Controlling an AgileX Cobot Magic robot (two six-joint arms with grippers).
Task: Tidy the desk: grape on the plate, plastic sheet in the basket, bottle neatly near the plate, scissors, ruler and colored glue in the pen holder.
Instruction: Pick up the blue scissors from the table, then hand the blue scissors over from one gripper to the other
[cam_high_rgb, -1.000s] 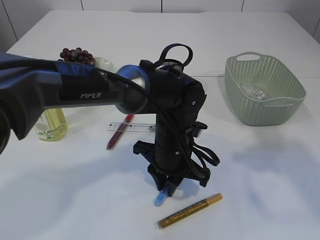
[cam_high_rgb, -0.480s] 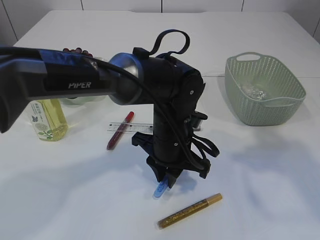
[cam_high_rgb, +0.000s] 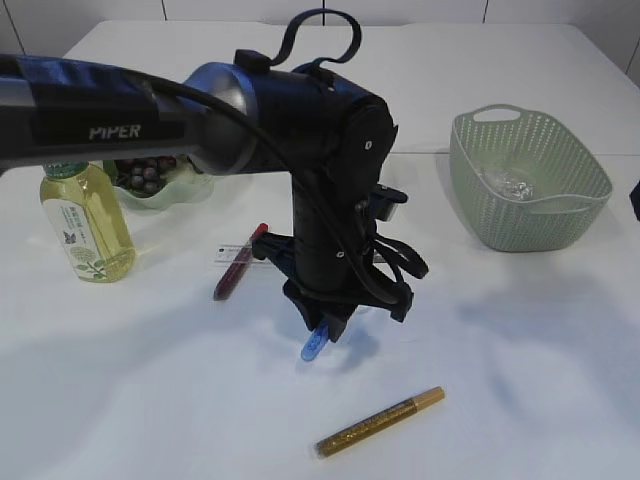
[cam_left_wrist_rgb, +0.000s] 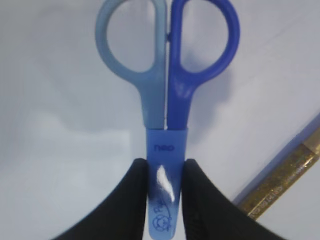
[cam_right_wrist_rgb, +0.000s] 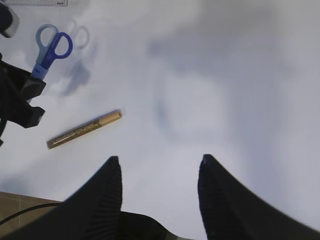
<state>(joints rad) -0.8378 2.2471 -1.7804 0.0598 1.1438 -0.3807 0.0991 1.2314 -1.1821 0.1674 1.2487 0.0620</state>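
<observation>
Scissors (cam_left_wrist_rgb: 165, 90) hang clear of the white worktop (cam_high_rgb: 520, 380), the left hand (cam_left_wrist_rgb: 162, 187) clenched on their capped blade end so the handles point away, a hold that looks suited to dropping them into a pen holder, which no view shows. The gold glue pen (cam_high_rgb: 380, 422) lies in front of the scissors, the red glue pen (cam_high_rgb: 238, 264) and ruler (cam_high_rgb: 232, 254) behind them, all unpicked. The right hand (cam_right_wrist_rgb: 159, 187) hovers released, holding nothing. Grapes (cam_high_rgb: 143, 172) sit on the plate (cam_high_rgb: 190, 187), bottle (cam_high_rgb: 85, 222) beside it; plastic sheet (cam_high_rgb: 508, 183) lies in the basket (cam_high_rgb: 560, 215).
</observation>
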